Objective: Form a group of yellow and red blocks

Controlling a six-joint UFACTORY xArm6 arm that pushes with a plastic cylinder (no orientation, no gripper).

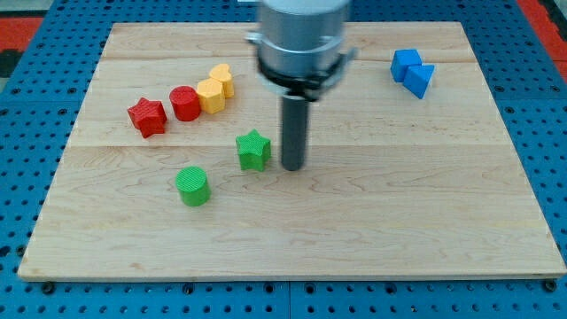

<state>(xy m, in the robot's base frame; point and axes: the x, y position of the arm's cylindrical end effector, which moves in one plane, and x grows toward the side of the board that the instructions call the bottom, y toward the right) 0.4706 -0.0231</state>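
Observation:
A red star block point(147, 116) lies at the view's left. A red cylinder point(184, 103) sits just to its right, touching a yellow hexagon block point(211, 95). A yellow heart-shaped block point(222, 79) touches the hexagon on its upper right. The four form a slanted row. My tip point(292, 166) rests on the board right of centre-left, just to the right of a green star block point(253, 149), with a small gap between them. It is well below and to the right of the yellow blocks.
A green cylinder point(192, 186) lies below and left of the green star. Two blue blocks point(413, 71) sit together at the view's top right. The wooden board point(443, 221) lies on a blue pegboard.

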